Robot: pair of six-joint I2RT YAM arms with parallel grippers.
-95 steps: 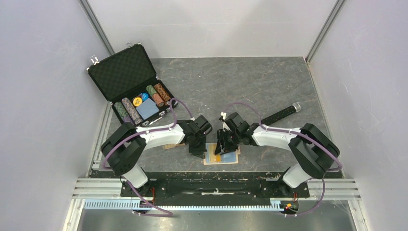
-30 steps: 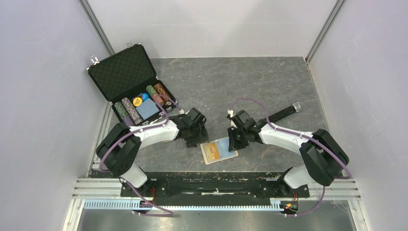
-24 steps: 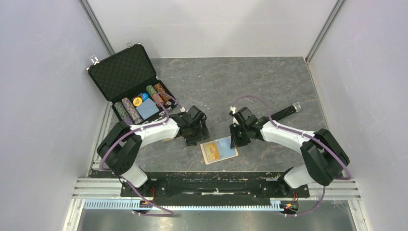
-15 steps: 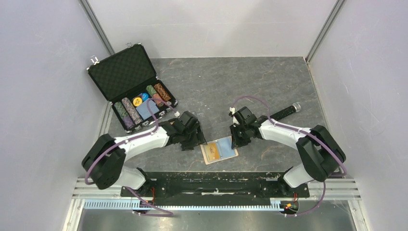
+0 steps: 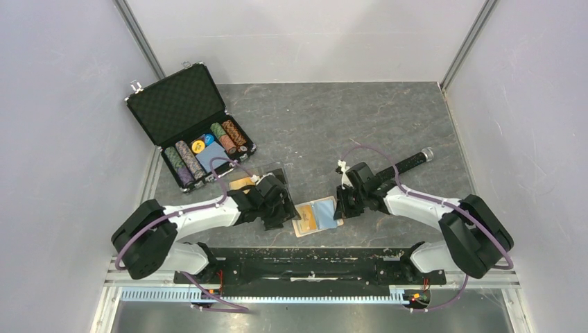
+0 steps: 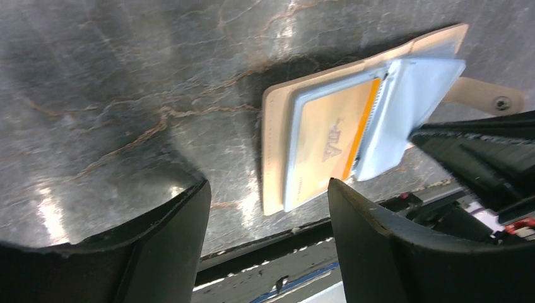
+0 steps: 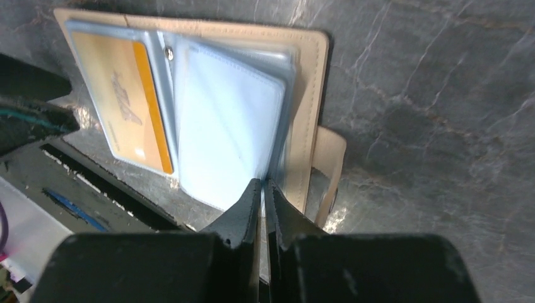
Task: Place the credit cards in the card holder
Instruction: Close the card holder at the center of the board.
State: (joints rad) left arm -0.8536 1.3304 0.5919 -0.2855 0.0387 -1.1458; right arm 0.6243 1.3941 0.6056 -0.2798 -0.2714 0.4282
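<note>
Top view: the card holder lies open at lower centre, long axis left-right, between your two grippers. The left gripper sits just left of it and the right gripper is at its right edge. An orange card sits in the left pocket.

Left wrist view: jaws spread wide, nothing held, holder right of centre.

Right wrist view: jaws pinched together on the edge of the blue pocket leaf, holder in the upper half.

I can spot a dark, see-through card just above the left gripper in the top view. Your left arm looks like the free one to fetch it.
</note>
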